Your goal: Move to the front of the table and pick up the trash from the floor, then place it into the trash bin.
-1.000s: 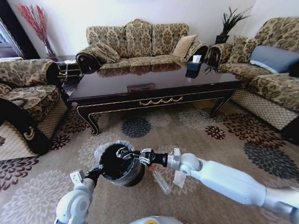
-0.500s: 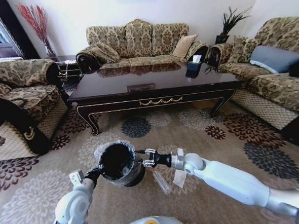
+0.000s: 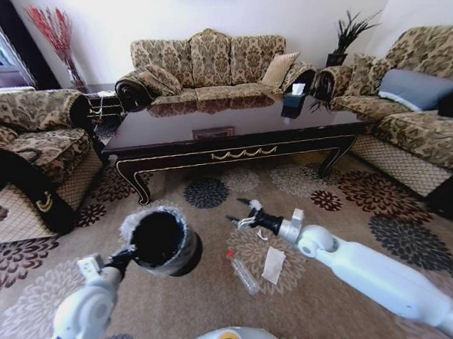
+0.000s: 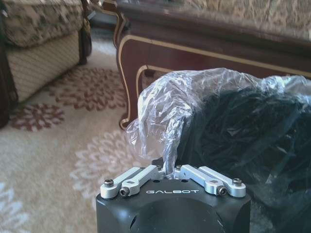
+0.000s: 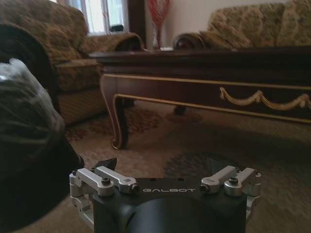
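The trash (image 3: 243,274) lies on the flowery carpet (image 3: 346,231) in front of the robot. It is a slim clear bottle with a red cap, and a white paper scrap (image 3: 273,264) lies just beside it. Both are between the two arms, on the near side of the table (image 3: 232,142).

The trash bin (image 3: 160,241) is off to the robot's left of the bottle. The left gripper (image 4: 171,171) holds it by the rim, with its fingers pinched tight on the crinkly clear liner (image 4: 167,109). The bin hangs tipped a little, with its mouth facing up.

The right gripper (image 3: 241,212) is in the air above the carpet, a bit past the bottle toward the table. Its fingers are spread wide and it holds nothing.

The step now looks like grabbing a piece of trash. To do it well, the right gripper should come down straight over the middle of the bottle with its fingers across the thin side, then squeeze gently, since the bottle could roll. The left arm should keep the bin steady and close
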